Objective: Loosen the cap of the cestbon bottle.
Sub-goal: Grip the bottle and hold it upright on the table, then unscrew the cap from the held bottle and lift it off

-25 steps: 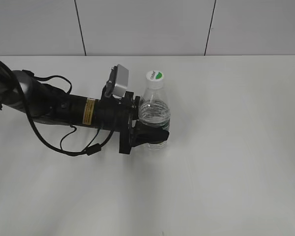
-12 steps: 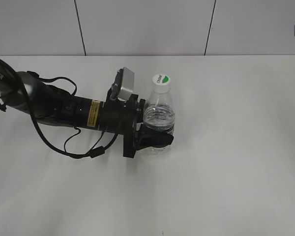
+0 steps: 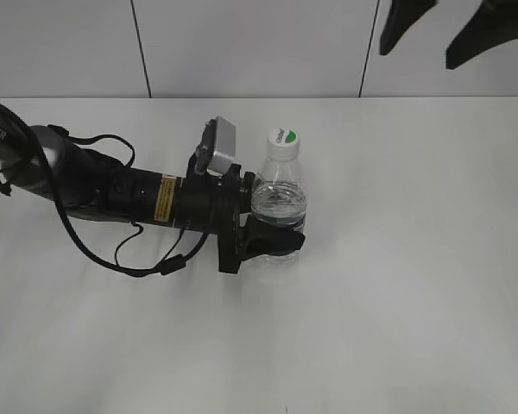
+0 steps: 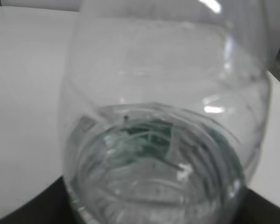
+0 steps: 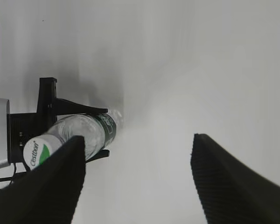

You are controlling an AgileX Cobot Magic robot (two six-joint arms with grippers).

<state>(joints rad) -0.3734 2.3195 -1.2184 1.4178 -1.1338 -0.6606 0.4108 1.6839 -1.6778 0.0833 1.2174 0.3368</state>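
The cestbon bottle stands upright near the middle of the table, clear with a dark green label low on its body. Its white cap with a green half-moon mark is on top. My left gripper reaches in from the left and is shut on the bottle's lower body. In the left wrist view the bottle fills the frame. My right gripper hangs open and empty at the top right, well above the table. In the right wrist view its fingers frame bare table, with the bottle and cap at the left.
The white table is bare around the bottle. A grey panelled wall runs behind its far edge. My left arm with its cable lies low across the table's left side.
My left gripper has shifted the bottle a little to the right. My right gripper has come into view at the top right, moving leftward.
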